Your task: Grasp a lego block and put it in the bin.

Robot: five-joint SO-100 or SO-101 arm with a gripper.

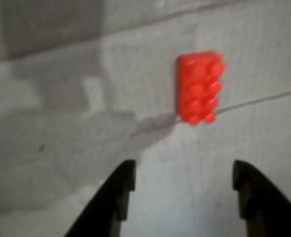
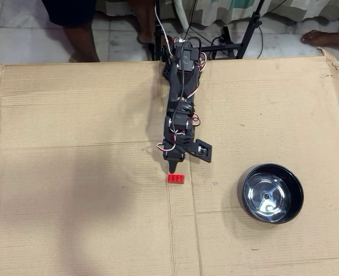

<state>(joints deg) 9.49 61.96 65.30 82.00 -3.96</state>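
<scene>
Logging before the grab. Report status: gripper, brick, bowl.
Gripper open, empty, above the cardboard. Red lego brick just ahead of the fingertips, studs up, untouched. Steel bowl empty, off to the right in the overhead view. Nothing between gripper and brick.

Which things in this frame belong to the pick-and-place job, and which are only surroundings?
Belongs to the job:
- lego block, red, lying on the cardboard just ahead of the fingertips
- bin, a steel-lined bowl, nothing visible inside it
- gripper, open, holding nothing

Only surroundings:
- cardboard sheet covering the work area
- cables and stand legs behind the arm
- bystanders' feet on the tiled floor
</scene>
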